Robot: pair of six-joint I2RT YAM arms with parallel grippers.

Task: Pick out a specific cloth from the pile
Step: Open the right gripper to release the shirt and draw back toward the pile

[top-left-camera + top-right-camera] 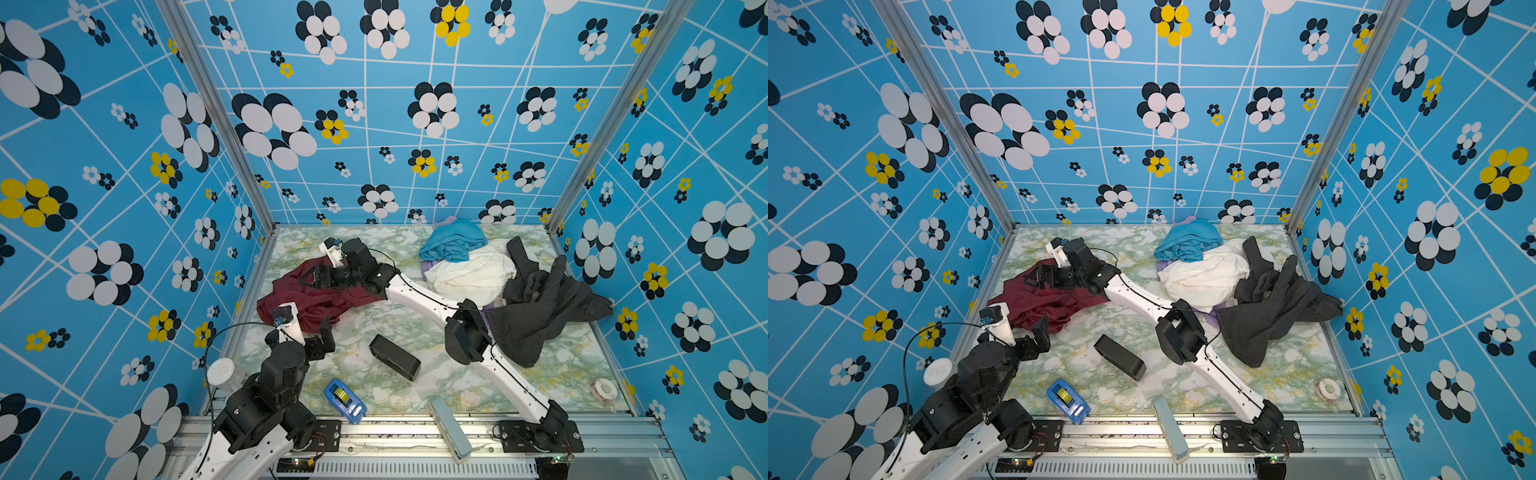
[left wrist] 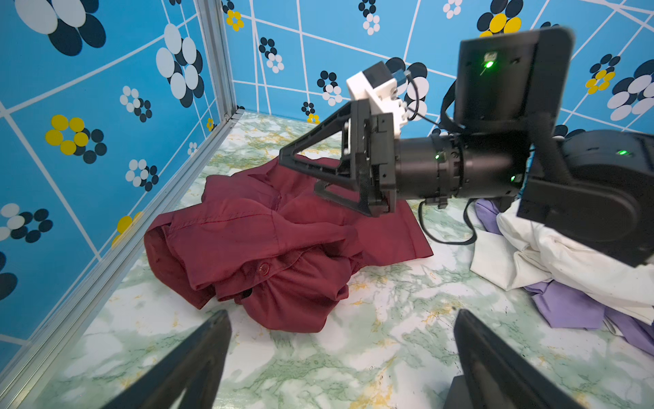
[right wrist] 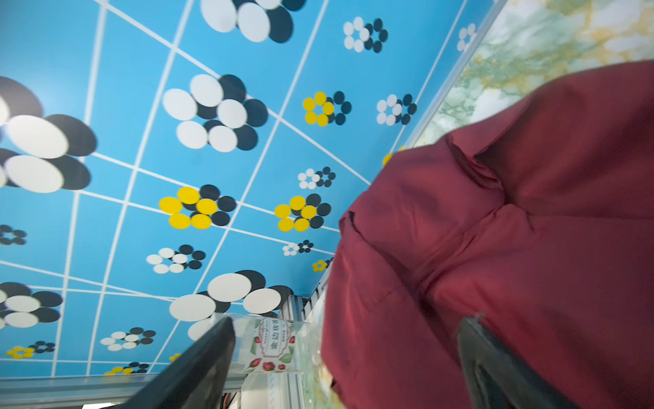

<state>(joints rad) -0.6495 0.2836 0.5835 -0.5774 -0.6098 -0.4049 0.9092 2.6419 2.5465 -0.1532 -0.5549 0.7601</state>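
Nearest the lens in the left wrist view, the left gripper (image 2: 341, 318) shows both fingers spread wide with nothing between them. We read it as waiting on standby, aimed at the cloth (image 2: 265, 244). That maroon cloth lies crumpled on the table (image 1: 386, 320) just beside the left wall, well apart from the pile (image 1: 469, 270) at the far right, so we judge the separation done. The right gripper (image 2: 299, 171) reaches across the middle and hovers just over the cloth's far part, jaws apart and pinching nothing. Fabric sits directly beneath it; whether the lower finger touches it, we cannot tell.
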